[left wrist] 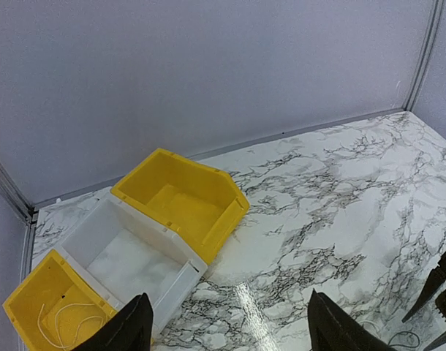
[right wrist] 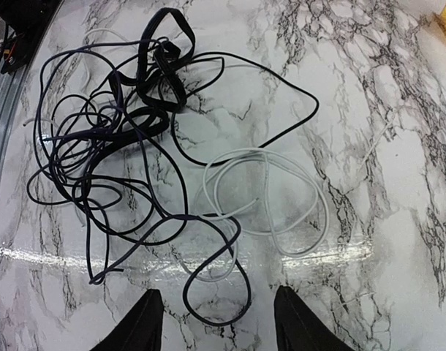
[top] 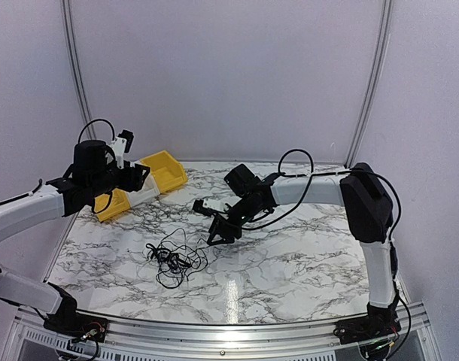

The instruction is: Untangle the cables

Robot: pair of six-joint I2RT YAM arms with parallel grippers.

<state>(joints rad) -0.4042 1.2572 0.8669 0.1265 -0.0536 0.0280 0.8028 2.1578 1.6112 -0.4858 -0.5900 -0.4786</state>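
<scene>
Several thin black cables (right wrist: 139, 124) lie knotted on the marble tabletop (right wrist: 384, 146). Right hand (right wrist: 216, 322) hangs spread and empty close by them; left hand (left wrist: 230, 325), also empty and spread, sits off by the yellow bins (left wrist: 224, 223). I'd pinch one outlying loop, not the clump.

Bare marble table (top: 305, 256) lies open at three o'clock of the cables (top: 173, 257). Bins (top: 150, 180) crowd the ten o'clock corner beside my left claw (left wrist: 230, 325). My right claw (right wrist: 216, 322) hangs near the cables' two o'clock edge.
</scene>
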